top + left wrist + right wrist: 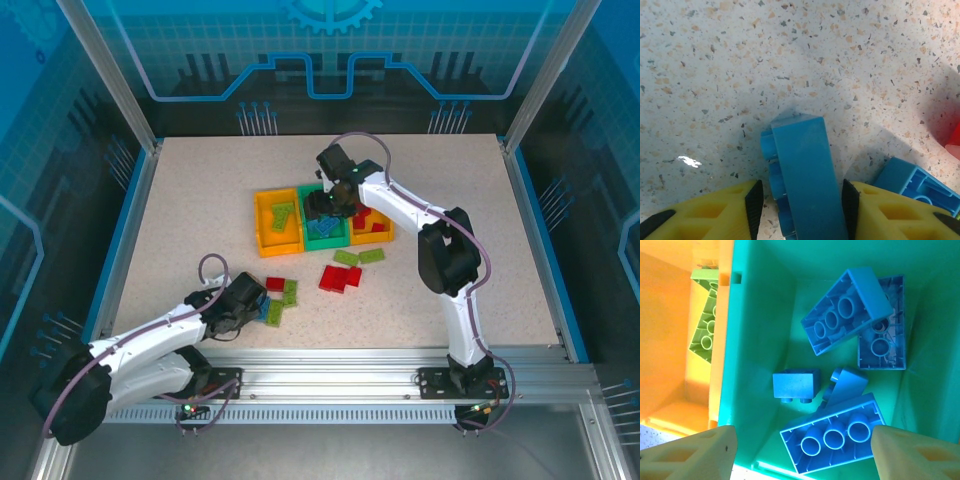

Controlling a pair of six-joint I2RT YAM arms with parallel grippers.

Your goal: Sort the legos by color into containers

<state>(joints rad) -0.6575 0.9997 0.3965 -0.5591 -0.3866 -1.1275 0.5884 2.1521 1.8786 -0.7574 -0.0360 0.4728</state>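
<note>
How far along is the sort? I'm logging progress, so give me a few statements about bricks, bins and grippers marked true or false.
1. The green bin holds blue bricks. True.
2. The left gripper straddles a red brick. False: a blue brick lying on the table sits between its fingers.
3. The right gripper hangs open over the green bin. True.
4. Every red brick is binned. False: several red bricks lie on the table.
5. The yellow bin holds green bricks. True.
</note>
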